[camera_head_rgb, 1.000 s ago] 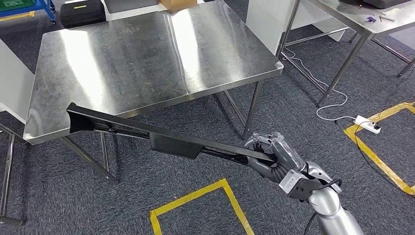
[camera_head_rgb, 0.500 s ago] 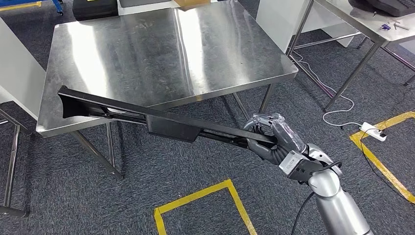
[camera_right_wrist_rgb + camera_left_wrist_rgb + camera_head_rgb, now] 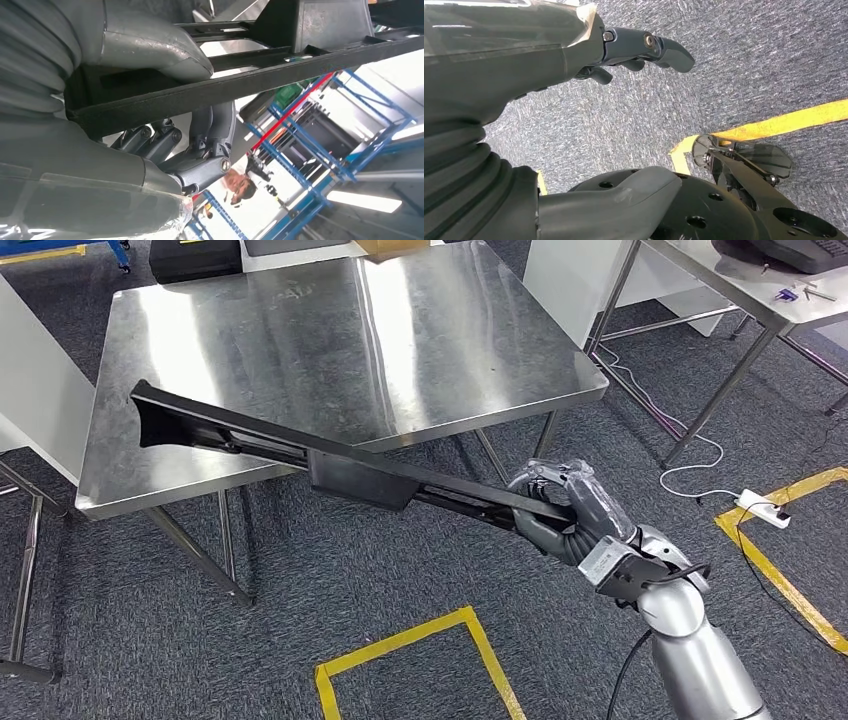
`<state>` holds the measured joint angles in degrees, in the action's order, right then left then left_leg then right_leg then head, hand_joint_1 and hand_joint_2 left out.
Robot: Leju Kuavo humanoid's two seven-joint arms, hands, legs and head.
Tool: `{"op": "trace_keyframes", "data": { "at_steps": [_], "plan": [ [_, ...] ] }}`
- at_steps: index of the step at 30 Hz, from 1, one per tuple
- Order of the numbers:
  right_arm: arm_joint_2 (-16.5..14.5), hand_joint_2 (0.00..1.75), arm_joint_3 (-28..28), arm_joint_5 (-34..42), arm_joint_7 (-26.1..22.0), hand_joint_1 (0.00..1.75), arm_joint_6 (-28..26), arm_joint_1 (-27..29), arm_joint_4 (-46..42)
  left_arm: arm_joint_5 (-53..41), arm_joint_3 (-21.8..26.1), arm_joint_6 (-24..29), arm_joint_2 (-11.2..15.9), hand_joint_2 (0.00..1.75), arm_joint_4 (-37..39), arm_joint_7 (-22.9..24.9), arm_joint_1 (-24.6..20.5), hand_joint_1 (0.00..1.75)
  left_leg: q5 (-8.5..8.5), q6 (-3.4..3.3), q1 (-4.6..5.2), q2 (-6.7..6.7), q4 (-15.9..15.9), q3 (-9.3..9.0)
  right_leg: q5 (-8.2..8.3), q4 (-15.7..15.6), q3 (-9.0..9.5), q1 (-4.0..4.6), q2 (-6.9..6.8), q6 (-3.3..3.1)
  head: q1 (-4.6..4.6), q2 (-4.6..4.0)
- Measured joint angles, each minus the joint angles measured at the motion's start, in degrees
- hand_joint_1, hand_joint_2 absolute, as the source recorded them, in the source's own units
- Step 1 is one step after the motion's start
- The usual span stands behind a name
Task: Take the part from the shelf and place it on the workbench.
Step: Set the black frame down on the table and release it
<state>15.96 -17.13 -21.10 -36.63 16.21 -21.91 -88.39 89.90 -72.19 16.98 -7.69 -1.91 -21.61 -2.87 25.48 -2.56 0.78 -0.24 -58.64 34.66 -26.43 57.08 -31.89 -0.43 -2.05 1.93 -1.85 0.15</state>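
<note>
A long black part (image 3: 330,464), a bar with a boxy middle block, hangs slanted in the air. My right hand (image 3: 568,510) grips its near end, and its far end reaches over the front left of the steel workbench (image 3: 300,330). The right wrist view shows the thumb and fingers wrapped around the black part (image 3: 240,82). My left hand (image 3: 574,60) hangs over the carpet with its fingers apart and nothing in it.
Yellow tape (image 3: 430,640) marks a square on the carpet below the part. A second steel table (image 3: 730,285) stands at the right, with a white power strip (image 3: 757,506) and cable on the floor. A white panel (image 3: 40,390) stands left of the workbench.
The right hand has lifted and pushed the part forward, so its far end now lies further over the workbench top. A second ago the whole view also shifted slightly.
</note>
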Motion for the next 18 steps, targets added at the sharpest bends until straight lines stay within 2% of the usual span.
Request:
{"op": "trace_keyframes", "data": {
  "at_steps": [9,18],
  "plan": [
    [1.0,1.75,3.6,-0.3,-0.6,1.75,-0.8,4.0,-2.5,-1.0,-0.1,0.6,0.1,1.75,0.0,0.8,-0.1,0.0,0.0,0.01,-0.14,0.02,0.0,-0.01,-0.01,0.0,-0.03,0.02,0.01,-0.01,0.02,0.0],
    [1.8,1.75,6.1,0.3,-1.4,1.75,-0.6,5.3,-3.3,-0.6,-0.1,0.5,0.3,1.75,0.0,0.7,-0.1,0.0,0.0,0.01,-0.15,0.03,0.0,-0.01,-0.01,0.0,-0.02,0.03,0.01,-0.01,0.02,0.0]
  ]
}}
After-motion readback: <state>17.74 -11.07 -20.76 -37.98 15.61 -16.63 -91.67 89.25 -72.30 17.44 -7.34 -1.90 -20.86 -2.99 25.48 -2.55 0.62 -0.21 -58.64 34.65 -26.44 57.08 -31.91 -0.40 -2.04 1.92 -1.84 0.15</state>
